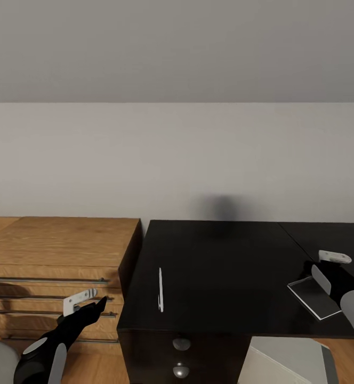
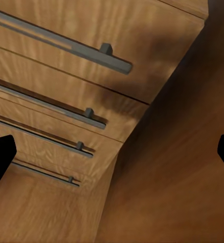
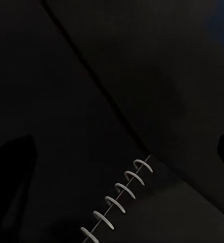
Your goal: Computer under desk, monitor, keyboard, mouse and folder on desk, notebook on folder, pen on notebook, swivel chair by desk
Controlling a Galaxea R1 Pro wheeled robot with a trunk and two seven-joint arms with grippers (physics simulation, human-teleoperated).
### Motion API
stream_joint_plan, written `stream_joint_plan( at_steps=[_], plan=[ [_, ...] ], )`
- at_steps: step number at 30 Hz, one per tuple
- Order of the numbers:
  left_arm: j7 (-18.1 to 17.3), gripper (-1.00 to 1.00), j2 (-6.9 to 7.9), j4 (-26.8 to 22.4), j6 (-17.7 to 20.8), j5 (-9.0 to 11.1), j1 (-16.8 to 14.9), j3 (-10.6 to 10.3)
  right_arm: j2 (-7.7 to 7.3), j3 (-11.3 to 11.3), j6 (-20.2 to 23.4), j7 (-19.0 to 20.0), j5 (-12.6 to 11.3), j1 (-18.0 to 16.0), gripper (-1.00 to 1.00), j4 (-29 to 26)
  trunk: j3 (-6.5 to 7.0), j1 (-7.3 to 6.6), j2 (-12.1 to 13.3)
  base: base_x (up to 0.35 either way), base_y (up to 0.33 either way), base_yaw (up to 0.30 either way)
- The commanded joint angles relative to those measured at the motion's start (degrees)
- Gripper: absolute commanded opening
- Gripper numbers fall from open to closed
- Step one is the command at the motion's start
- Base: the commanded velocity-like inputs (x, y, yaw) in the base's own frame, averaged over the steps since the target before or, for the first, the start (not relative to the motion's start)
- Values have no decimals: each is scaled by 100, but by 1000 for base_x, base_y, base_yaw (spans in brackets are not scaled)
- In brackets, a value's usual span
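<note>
On the desk [image 1: 219,266], pen [image 1: 160,289] near left edge, notebook [image 1: 313,296] under right gripper [image 1: 326,266], both jaws apart, empty.

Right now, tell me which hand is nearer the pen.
Left. The left hand hangs off the desk beside the pen, before the wooden dresser. The right hand is farther, over the spiral notebook.

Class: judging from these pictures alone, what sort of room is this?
Probably a bedroom or home study: a glossy black desk with a pen and spiral notebook stands beside a wooden dresser.
</note>
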Motion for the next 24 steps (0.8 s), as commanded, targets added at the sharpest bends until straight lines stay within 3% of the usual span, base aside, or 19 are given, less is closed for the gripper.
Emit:
stream_joint_plan(
  at_steps=[1, 9, 14, 24],
  plan=[
    [-24, 100, -7, -7, 36, 32, -6, 16, -5, 45, 51, -19, -94, 3, 100, 191, -7, 0, -2, 0, 0, 0],
    [-24, 100, -10, -7, 36, 32, -5, 16, -5, 43, 52, -9, -94, 3, 100, 198, -7, 0, -2, 0, 0, 0],
    [-24, 100, -10, -7, 36, 32, -5, 16, -4, 43, 52, -10, -94, 3, 100, 199, -97, 110, -203, 0, 0, 0],
    [-32, 100, -10, -7, 43, 27, -5, 19, 2, 43, 53, -2, -94, 3, 100, 201, -97, 110, -203, 0, 0, 0]
  ],
)
